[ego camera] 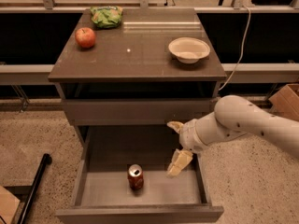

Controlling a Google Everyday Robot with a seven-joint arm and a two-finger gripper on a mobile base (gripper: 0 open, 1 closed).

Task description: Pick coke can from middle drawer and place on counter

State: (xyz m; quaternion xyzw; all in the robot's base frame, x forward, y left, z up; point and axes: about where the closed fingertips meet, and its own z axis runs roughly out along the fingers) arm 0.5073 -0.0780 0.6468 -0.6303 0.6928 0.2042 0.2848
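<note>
The coke can (135,177), red with a silver top, stands upright on the floor of the open middle drawer (140,213), near its front centre. My gripper (176,144) is over the drawer's right part, to the right of the can and apart from it. Its two pale fingers (179,163) are spread, one high near the drawer above and one low near the drawer floor. It holds nothing. The counter (135,59) is the dark glossy top of the cabinet above.
On the counter are a red apple (85,37) at the back left, a green chip bag (107,17) behind it and a white bowl (188,49) at the right. A black pole (32,190) lies on the floor at left. A cardboard box (286,99) stands at right.
</note>
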